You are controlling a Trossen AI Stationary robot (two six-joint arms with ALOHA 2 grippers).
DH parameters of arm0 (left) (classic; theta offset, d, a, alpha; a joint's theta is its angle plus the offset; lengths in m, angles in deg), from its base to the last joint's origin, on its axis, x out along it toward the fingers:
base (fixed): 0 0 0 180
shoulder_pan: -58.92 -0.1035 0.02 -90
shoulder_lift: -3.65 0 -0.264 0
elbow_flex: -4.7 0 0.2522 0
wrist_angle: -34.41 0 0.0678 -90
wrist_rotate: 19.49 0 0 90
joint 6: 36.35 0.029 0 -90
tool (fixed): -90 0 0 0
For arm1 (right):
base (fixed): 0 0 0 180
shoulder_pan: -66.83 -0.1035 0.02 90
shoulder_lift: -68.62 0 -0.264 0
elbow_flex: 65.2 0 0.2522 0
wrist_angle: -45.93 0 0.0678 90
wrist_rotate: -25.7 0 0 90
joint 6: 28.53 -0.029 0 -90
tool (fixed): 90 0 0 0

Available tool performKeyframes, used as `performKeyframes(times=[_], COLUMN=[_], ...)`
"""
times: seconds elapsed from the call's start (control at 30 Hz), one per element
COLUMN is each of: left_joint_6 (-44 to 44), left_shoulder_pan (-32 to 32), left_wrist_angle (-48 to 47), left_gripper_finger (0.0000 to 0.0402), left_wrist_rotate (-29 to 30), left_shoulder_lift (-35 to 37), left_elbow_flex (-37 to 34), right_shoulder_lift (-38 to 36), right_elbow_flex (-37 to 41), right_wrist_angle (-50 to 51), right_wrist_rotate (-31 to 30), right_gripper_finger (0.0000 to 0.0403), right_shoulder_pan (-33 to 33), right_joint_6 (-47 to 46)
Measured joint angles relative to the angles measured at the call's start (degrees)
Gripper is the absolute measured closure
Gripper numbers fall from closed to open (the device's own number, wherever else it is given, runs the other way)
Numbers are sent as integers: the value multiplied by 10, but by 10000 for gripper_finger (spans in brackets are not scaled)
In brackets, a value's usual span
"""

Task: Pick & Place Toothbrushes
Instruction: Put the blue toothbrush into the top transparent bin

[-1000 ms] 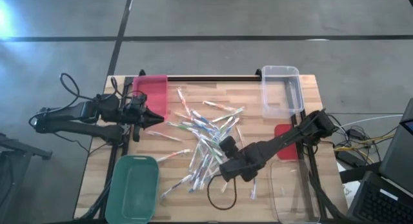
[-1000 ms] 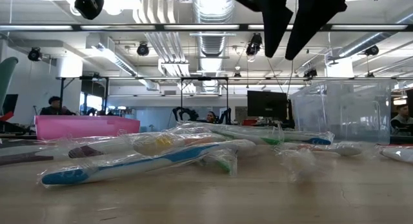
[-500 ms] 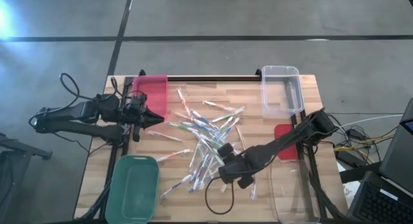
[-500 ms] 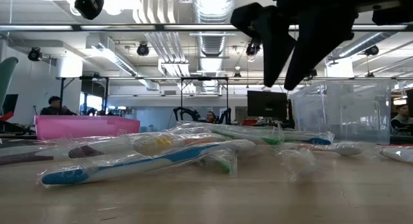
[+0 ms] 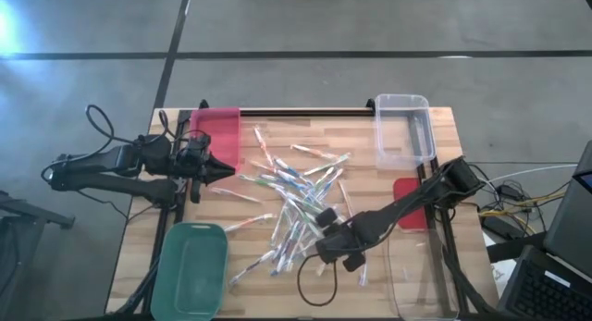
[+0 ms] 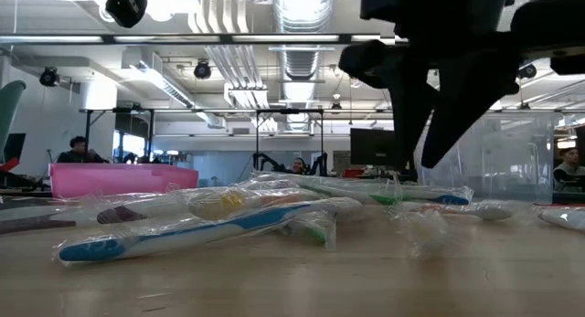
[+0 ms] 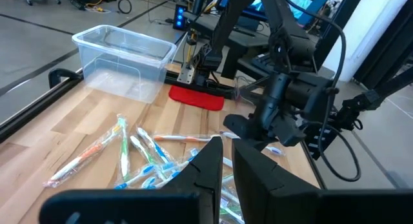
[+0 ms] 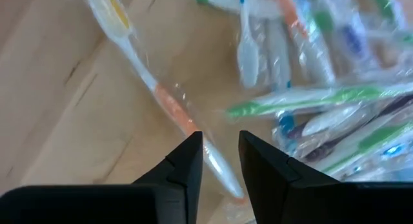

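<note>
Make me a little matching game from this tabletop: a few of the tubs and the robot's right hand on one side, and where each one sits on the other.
Things:
1. pink bin
2. green bin
3. clear bin
4. right hand

Places:
A. table's far right corner
B. low over the toothbrushes
C. far left, beside the left hand
D. table's near left corner

Pairs: 1-C, 2-D, 3-A, 4-B

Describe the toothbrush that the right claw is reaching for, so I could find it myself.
Find the wooden table and its heap of wrapped toothbrushes. At the heap's edge nearest the right gripper lies one toothbrush alone on bare wood. Unlike its green and blue neighbours, it has an orange handle and yellow-tipped head.
</note>
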State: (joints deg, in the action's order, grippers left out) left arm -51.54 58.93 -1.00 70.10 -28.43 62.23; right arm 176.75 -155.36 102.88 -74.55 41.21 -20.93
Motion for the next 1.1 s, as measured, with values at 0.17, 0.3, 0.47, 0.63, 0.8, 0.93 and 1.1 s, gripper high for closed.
performKeyframes(times=[0.17, 0.3, 0.47, 0.63, 0.8, 0.93, 1.1], left_joint_6=[0, 0, 0, 0, 0, 0, 0], left_shoulder_pan=[0, 0, 0, 0, 0, 0, 0], left_wrist_angle=[0, 0, 0, 0, 0, 0, 0], left_gripper_finger=[362, 362, 362, 362, 362, 362, 362], left_wrist_rotate=[0, 0, 0, 0, 0, 0, 0], left_shoulder_lift=[0, 0, 0, 0, 0, 0, 0], left_elbow_flex=[0, 0, 0, 0, 0, 0, 0], right_shoulder_lift=[0, 0, 0, 0, 0, -1, -1], right_elbow_flex=[1, -10, -19, -19, -19, -19, -19], right_wrist_angle=[54, 127, 183, 193, 190, 190, 174], right_wrist_rotate=[24, 45, 26, -21, -72, -77, -23], right_gripper_finger=[307, 294, 281, 271, 269, 277, 284], right_shoulder_pan=[-6, -20, -31, -28, -3, 31, 76], right_joint_6=[-30, -32, -31, -49, -199, -310, -384])
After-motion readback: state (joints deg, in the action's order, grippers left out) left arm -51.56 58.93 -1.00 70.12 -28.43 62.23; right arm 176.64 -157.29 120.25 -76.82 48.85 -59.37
